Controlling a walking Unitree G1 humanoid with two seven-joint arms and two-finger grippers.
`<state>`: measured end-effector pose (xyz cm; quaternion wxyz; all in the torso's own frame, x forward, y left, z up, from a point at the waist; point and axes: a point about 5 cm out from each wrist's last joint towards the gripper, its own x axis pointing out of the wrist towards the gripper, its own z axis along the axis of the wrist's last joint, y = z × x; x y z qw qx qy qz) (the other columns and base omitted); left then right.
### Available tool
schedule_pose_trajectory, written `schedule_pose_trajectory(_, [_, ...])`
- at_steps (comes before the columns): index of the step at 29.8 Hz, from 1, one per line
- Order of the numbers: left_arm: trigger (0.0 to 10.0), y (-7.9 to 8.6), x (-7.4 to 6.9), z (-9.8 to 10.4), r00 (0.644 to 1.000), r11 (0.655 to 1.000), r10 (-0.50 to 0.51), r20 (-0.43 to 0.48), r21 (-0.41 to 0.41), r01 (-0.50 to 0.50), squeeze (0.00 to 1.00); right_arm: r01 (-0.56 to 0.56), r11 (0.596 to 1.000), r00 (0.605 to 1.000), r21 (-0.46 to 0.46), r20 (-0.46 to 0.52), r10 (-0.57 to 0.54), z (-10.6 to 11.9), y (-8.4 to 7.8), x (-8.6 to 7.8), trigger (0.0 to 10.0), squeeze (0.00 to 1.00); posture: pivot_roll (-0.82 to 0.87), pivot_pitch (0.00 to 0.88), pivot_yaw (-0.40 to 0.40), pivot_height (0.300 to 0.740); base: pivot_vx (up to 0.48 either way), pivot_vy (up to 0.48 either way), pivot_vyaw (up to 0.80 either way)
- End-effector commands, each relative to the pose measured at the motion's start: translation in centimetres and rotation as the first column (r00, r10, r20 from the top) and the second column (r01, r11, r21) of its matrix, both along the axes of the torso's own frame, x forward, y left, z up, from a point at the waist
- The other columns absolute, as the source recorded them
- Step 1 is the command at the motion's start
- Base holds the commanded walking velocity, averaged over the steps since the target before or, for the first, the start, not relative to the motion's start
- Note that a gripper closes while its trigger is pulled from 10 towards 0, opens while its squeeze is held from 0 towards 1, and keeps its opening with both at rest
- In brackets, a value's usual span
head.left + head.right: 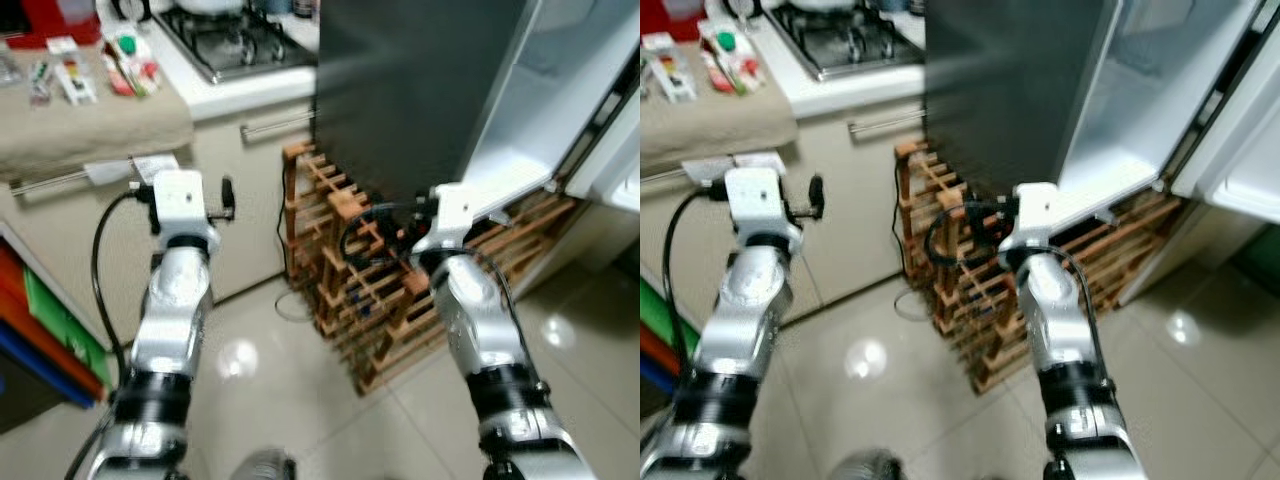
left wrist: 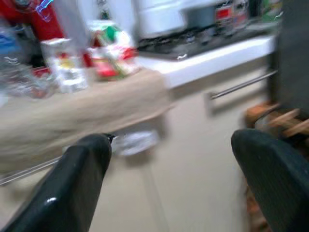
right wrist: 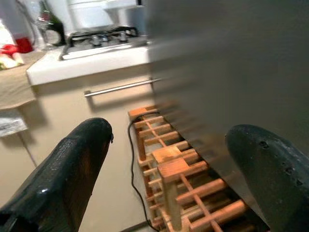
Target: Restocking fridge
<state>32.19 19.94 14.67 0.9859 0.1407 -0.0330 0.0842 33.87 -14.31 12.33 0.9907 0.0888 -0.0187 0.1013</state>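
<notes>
The fridge (image 1: pixel 400 90) stands ahead on the right, its dark grey side toward me and its white inside (image 1: pixel 565 80) open and bare. Several packets of groceries (image 1: pixel 130 65) lie on a beige cloth on the counter (image 1: pixel 90 120) at the left. My left gripper (image 2: pixel 171 145) is open and held up before the counter's cabinet front, with nothing between its black fingers (image 2: pixel 82 179). My right gripper (image 3: pixel 169 135) is open too, pointing at the fridge's side above a wooden rack, its fingers (image 3: pixel 72 169) holding nothing.
A wooden bottle rack (image 1: pixel 360 290) stands on the floor beneath the fridge. A gas hob (image 1: pixel 240 40) sits on the white worktop next to the fridge. Coloured flat boards stand low at the left. Shiny tiled floor (image 1: pixel 300 390) lies between my arms.
</notes>
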Motion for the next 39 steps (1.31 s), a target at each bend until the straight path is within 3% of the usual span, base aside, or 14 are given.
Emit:
schedule_pose_trajectory(1, [10.0, -0.2, -0.2, 0.4, 1.000, 1.000, -0.022, -0.010, -0.009, 0.022, 0.00, 0.055, 0.998, 0.998, 0.003, 0.002, -0.055, -0.4, -1.1, -0.2, 10.0, 0.30, 0.04, 0.000, 0.033, 0.740, 0.000, 0.000, 0.55])
schedule_pose_trajectory(5, [10.0, -0.6, 0.3, 0.9, 0.999, 0.998, -0.031, 0.016, -0.057, 0.032, 0.00, 0.063, 0.998, 0.998, -0.013, 0.019, -0.062, -0.3, -1.0, -0.2, 10.0, 0.29, 0.03, 0.000, 0.048, 0.740, 0.000, 0.000, 0.55])
schedule_pose_trajectory(8, [10.0, -2.2, 0.6, 0.9, 0.999, 0.992, -0.049, 0.024, -0.114, 0.051, 0.00, 0.049, 0.998, 0.998, -0.047, 0.034, -0.048, 0.2, -0.9, 0.1, 10.0, 0.35, 0.03, 0.000, 0.036, 0.740, 0.000, 0.000, 0.55])
schedule_pose_trajectory(12, [10.0, -3.0, 0.6, 0.9, 0.998, 0.992, -0.053, 0.022, -0.114, 0.055, 0.00, 0.047, 0.998, 0.998, -0.047, 0.038, -0.045, 0.4, -0.9, 0.3, 10.0, 0.35, 0.03, 0.000, 0.033, 0.740, 0.000, 0.000, 0.55])
schedule_pose_trajectory(15, [10.0, -4.0, 0.8, 1.1, 0.996, 0.984, -0.075, 0.040, -0.160, 0.081, 0.00, 0.021, 0.997, 0.998, -0.069, 0.067, -0.016, 1.3, -0.7, 0.8, 10.0, 0.36, 0.02, 0.000, -0.003, 0.740, 0.000, -0.404, 0.55])
schedule_pose_trajectory(20, [10.0, -4.0, 1.1, 0.4, 0.999, 0.979, -0.040, 0.011, -0.200, 0.042, 0.00, -0.002, 0.996, 0.994, -0.094, 0.106, 0.012, 2.3, 0.0, 0.9, 10.0, 0.36, 0.01, 0.000, -0.022, 0.740, 0.000, -0.480, 0.55])
schedule_pose_trajectory(30, [10.0, -4.4, 1.5, 0.1, 0.999, 0.973, -0.035, -0.007, -0.228, 0.033, 0.00, -0.032, 0.993, 0.993, -0.115, 0.109, 0.044, 2.1, 0.7, 0.4, 10.0, 0.40, -0.02, 0.000, -0.021, 0.740, 0.000, -0.460, 0.55])
schedule_pose_trajectory(33, [10.0, -4.2, 1.6, 0.2, 0.999, 0.970, -0.033, 0.004, -0.242, 0.033, 0.00, -0.038, 0.991, 0.992, -0.125, 0.112, 0.052, 2.2, 0.9, 0.4, 10.0, 0.41, -0.02, 0.000, -0.020, 0.740, 0.000, 0.000, 0.55])
schedule_pose_trajectory(36, [10.0, -3.9, 1.6, 0.4, 1.000, 0.979, -0.016, 0.020, -0.201, 0.020, 0.00, -0.042, 0.990, 0.992, -0.137, 0.115, 0.058, 2.1, 1.0, 0.3, 10.0, 0.43, -0.02, 0.000, -0.018, 0.740, 0.000, 0.000, 0.55])
schedule_pose_trajectory(39, [10.0, -4.1, 1.5, 0.7, 0.998, 0.971, -0.050, 0.048, -0.231, 0.060, 0.00, -0.044, 0.989, 0.992, -0.139, 0.111, 0.060, 2.0, 1.0, 0.2, 10.0, 0.44, -0.02, 0.000, -0.017, 0.740, 0.000, 0.000, 0.55])
